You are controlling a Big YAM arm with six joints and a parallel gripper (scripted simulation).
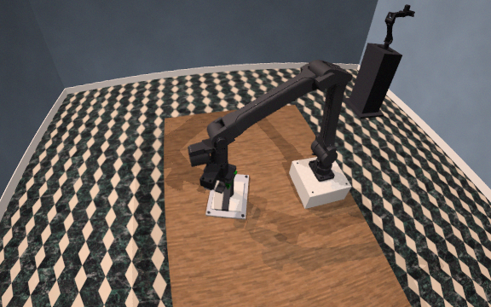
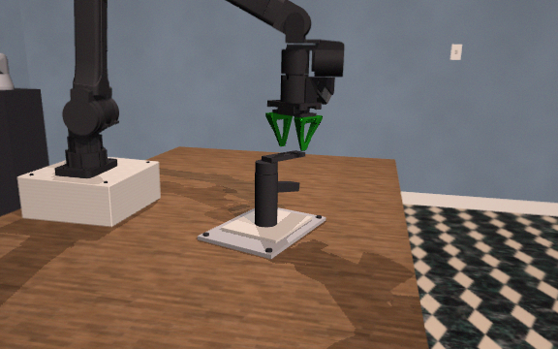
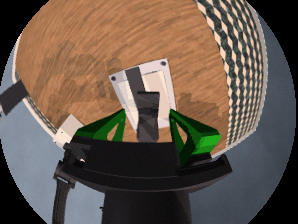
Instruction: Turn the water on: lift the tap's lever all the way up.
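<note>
A black tap (image 2: 265,194) (image 1: 226,199) stands upright on a white and grey base plate (image 2: 298,228) (image 1: 244,197) (image 3: 160,72) on the wooden table (image 2: 163,291) (image 1: 271,256). Its flat black lever (image 2: 284,156) (image 3: 148,106) lies nearly level on top of the column, pointing the same way as the short spout (image 2: 290,186) below it. My gripper (image 2: 293,146) (image 1: 231,179) (image 3: 147,112), with green fingers, is open and points straight down. Its tips hang just above the lever's free end. In the wrist view one finger stands on each side of the lever. Nothing is between the fingers.
The arm's white base box (image 1: 320,188) (image 2: 90,194) stands on the table beside the tap. A tall black pedestal (image 1: 373,81) (image 2: 3,141) stands on the checkered floor beyond the table. The table's edge runs to the right of the tap in the exterior view.
</note>
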